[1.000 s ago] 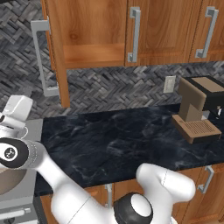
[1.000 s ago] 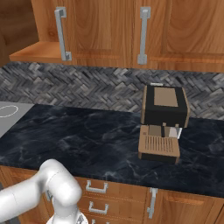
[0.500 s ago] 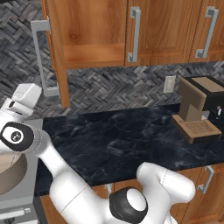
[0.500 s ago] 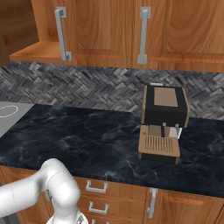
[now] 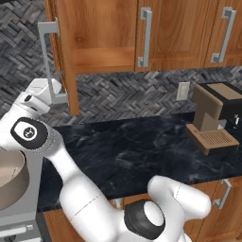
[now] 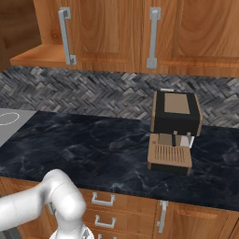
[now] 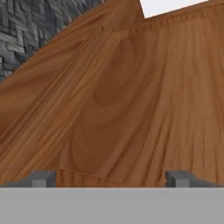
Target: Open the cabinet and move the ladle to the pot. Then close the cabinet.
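Your gripper (image 7: 111,179) faces a warm-brown wooden panel of the cabinet (image 7: 131,100) at very close range, and its fingers (image 7: 41,178) stand wide apart with nothing between them. In the left base view your arm reaches up to the left, its white hand right beside the open cabinet door (image 5: 64,56) and its long silver bar handle (image 5: 47,61). That door stands swung out edge-on toward you, while the neighbouring door (image 5: 106,33) is shut.

The pot (image 5: 10,182) sits at the left edge of the left base view, below your arm's dark joint, beige with a lighter inside; you see only part of it.

I cannot make out the ladle from here.

On the dark marbled worktop (image 5: 137,151) a brown coffee machine (image 5: 215,120) stands to the right, against the herringbone backsplash (image 6: 93,95), well apart from your arm.
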